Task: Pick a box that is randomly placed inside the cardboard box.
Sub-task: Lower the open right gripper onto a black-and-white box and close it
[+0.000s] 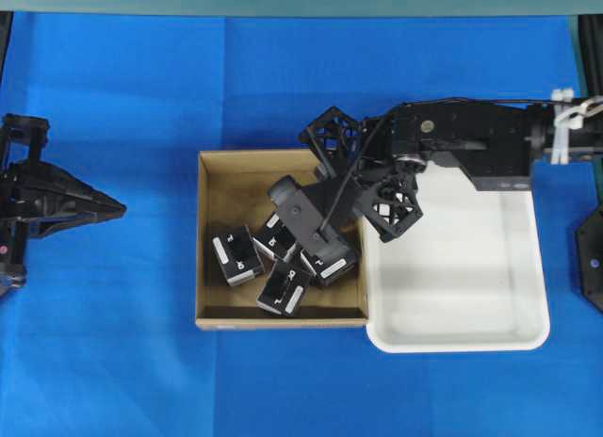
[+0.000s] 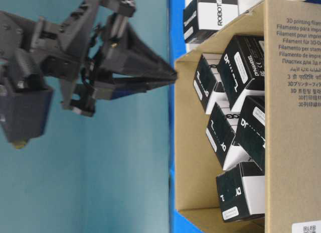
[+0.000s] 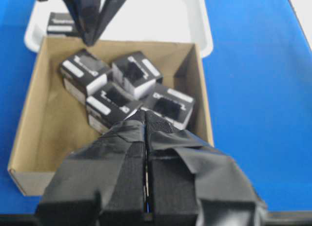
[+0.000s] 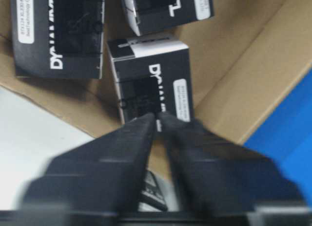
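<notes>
The small black cuboid carton with a white label strip (image 4: 148,77) lies in the shallow brown corrugated cardboard box (image 1: 215,173), among identical cartons at centre frame overhead. It looks light, stiff and smooth-faced, best pinched across two opposite flat sides. The right gripper (image 4: 157,120) hovers just above it, its jaws nearly together and holding nothing. The left gripper (image 3: 146,120) is pressed together, idle.

Brown corrugated cardboard is seen in the cardboard box (image 1: 215,313), glossy printed card in the box (image 4: 153,82), smooth white plastic in the tray (image 1: 471,343), and matt blue cloth beneath (image 1: 113,362).
</notes>
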